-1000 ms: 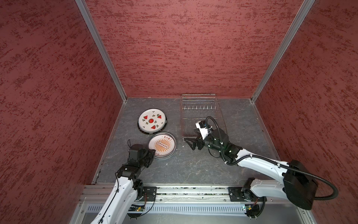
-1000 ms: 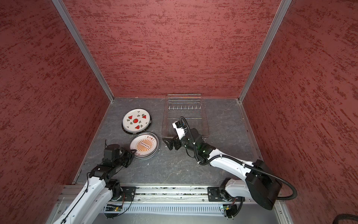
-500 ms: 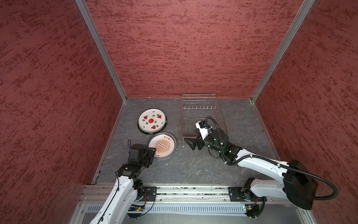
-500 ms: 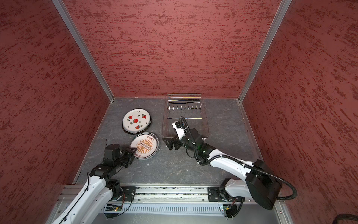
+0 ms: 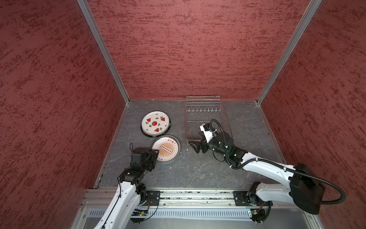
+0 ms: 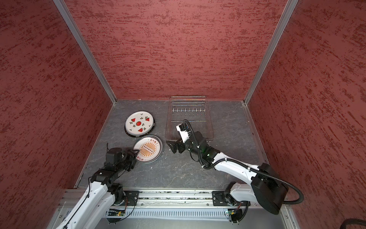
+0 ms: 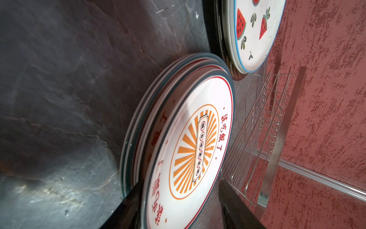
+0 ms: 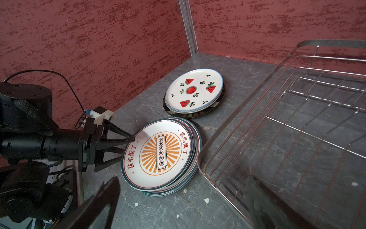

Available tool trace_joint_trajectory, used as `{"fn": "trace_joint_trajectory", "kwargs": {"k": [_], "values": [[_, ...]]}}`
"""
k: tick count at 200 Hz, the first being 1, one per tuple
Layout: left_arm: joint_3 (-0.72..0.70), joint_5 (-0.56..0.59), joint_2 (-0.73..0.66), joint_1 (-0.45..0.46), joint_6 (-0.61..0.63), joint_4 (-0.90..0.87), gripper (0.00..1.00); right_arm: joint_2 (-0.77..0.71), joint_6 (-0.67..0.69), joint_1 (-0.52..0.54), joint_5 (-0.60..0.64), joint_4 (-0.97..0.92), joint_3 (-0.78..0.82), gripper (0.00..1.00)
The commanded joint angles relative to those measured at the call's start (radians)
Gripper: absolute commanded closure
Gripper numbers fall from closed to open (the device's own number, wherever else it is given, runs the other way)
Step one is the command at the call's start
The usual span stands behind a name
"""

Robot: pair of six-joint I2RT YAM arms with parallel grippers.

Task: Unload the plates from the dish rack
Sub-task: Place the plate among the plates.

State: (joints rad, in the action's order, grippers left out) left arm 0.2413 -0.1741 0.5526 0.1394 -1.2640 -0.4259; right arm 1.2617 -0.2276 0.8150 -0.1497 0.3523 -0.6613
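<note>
Orange-sunburst round white plates [image 5: 167, 148] stacked flat on grey stone-look desk [image 5: 188, 174], just beside white watermelon-printed plate [image 5: 155, 124] topping a second stack. Silver wire dish rack [image 5: 204, 110] nearby, bare of plates. Left hand [image 8: 126, 145] spread astride the sunburst stack's near rim, pinching nothing. Right hand [image 5: 192, 147] spread wide, empty, between stack and rack. Judged step: release of final plate. Next: straight withdrawal, without dragging the rim.
</note>
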Motion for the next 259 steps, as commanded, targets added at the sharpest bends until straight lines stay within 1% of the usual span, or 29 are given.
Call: {"fn": "trace_joint_trajectory", "kwargs": {"k": [1,15,39,54,102,160,175,194,207,222,245,259], "values": [[0.016,0.06,0.021,-0.006,0.017,-0.016,0.39,-0.005,0.02,0.007,0.022,0.0,-0.041,0.01],[0.023,0.085,0.036,-0.006,0.02,-0.018,0.39,-0.008,0.021,0.009,0.023,-0.001,-0.039,0.01],[0.023,0.083,0.05,-0.006,0.015,-0.008,0.39,-0.007,0.024,0.009,0.029,-0.003,-0.037,0.01],[0.026,0.087,0.044,-0.006,0.015,-0.013,0.39,-0.007,0.024,0.009,0.032,-0.006,-0.036,0.01],[0.041,0.152,0.002,-0.01,0.02,-0.06,0.39,-0.002,0.024,0.01,0.031,-0.003,-0.038,0.01],[0.072,0.189,0.005,-0.019,0.037,-0.077,0.39,-0.012,0.028,0.01,0.032,-0.006,-0.031,0.01],[0.073,0.172,-0.007,-0.02,0.038,-0.077,0.39,-0.02,0.028,0.01,0.033,-0.003,-0.025,0.01],[0.063,0.088,-0.008,-0.018,0.03,-0.074,0.39,-0.025,0.028,0.01,0.052,-0.003,-0.02,0.01],[0.053,0.033,-0.01,-0.006,-0.003,-0.085,0.39,-0.026,0.028,0.01,0.065,-0.006,-0.021,0.01],[0.041,0.016,-0.025,0.031,-0.047,-0.102,0.39,-0.024,0.028,0.01,0.067,-0.003,-0.02,0.01],[0.034,0.064,-0.058,0.1,-0.079,-0.116,0.39,-0.021,0.022,0.01,0.061,0.002,-0.024,0.01],[0.047,0.085,-0.071,0.111,-0.08,-0.129,0.39,-0.022,0.02,0.01,0.058,0.002,-0.024,0.01]]}}
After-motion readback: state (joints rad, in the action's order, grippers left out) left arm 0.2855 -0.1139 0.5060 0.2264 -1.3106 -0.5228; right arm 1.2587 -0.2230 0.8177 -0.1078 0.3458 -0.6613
